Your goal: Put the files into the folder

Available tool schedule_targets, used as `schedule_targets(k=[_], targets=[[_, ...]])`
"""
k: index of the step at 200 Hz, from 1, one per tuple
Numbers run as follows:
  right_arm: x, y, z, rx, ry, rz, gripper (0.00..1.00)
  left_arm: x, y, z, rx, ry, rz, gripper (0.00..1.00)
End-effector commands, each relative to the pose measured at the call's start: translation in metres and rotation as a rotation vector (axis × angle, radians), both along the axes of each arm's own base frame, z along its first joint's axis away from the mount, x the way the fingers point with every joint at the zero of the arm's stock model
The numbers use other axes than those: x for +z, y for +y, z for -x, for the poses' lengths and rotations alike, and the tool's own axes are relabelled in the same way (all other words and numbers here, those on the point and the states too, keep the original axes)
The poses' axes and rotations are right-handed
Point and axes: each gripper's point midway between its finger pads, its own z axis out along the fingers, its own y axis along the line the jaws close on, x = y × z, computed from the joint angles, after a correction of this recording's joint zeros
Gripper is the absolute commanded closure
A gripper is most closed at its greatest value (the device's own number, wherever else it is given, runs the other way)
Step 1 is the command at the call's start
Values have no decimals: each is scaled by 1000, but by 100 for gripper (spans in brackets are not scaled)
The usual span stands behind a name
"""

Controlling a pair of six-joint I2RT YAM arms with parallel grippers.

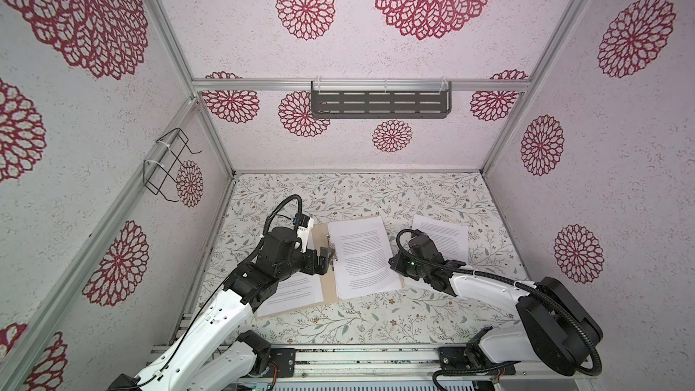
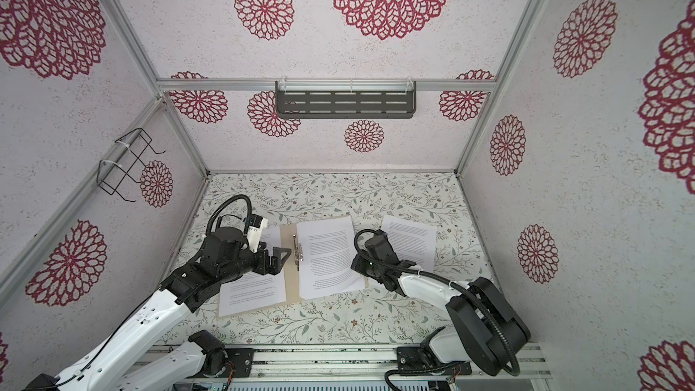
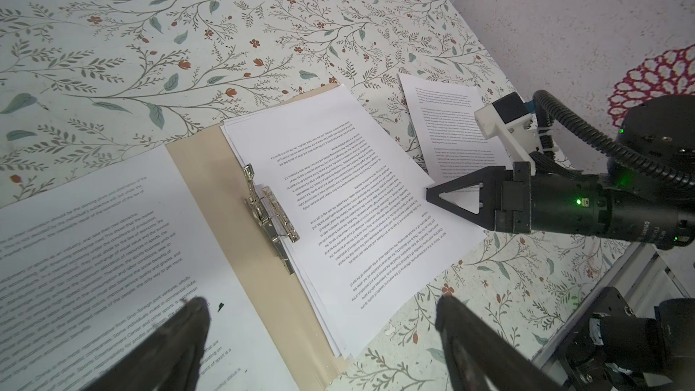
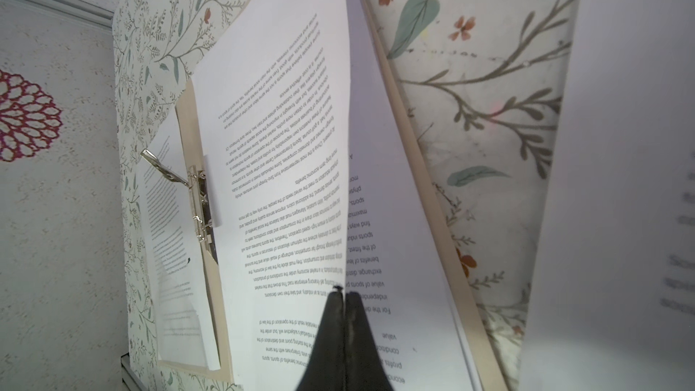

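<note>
Folder (image 1: 328, 287) lies open and flat on floral table (image 1: 338, 325) in both top views, with metal clip (image 1: 331, 253) on its spine. Files (image 1: 361, 257) sit stacked on the folder's right half, and left sheet (image 1: 297, 295) lies on its left half. Loose sheet (image 1: 443, 238) lies on the table just right of the folder, not in it. Left gripper (image 1: 324, 259) hovers over the folder's spine by the clip, jaws wide apart, holding nothing. Right gripper (image 1: 394, 263) is at the folder's right edge, mostly hidden under its own wrist. Same layout in a top view: folder (image 2: 292, 287), files (image 2: 327, 257), loose sheet (image 2: 411, 242).

Left wrist: left gripper (image 3: 322, 300) has its fingers spread above the folder (image 3: 203, 167), one over the left sheet (image 3: 94, 238), the other past the files (image 3: 338, 189). Right gripper (image 3: 429, 192) has its tips together at the files' outer edge.

Right wrist: right gripper (image 4: 341, 291) is pinched tight on top sheet (image 4: 282, 144), whose edge is lifted off the files below. The clip's (image 4: 199, 201) lever sticks up from the folder (image 4: 185, 126).
</note>
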Motion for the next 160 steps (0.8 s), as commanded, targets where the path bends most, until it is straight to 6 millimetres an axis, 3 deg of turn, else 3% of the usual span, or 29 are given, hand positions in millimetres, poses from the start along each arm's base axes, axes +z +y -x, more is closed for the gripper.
schedule_targets(k=[1,160], targets=[[13,3,-3,-21,-32,-33,100,-1,0,-2,-1,3,0,2],[10,9,3,-10,-21,-46,100,-3,-1,-2,-3,15,-3,3]])
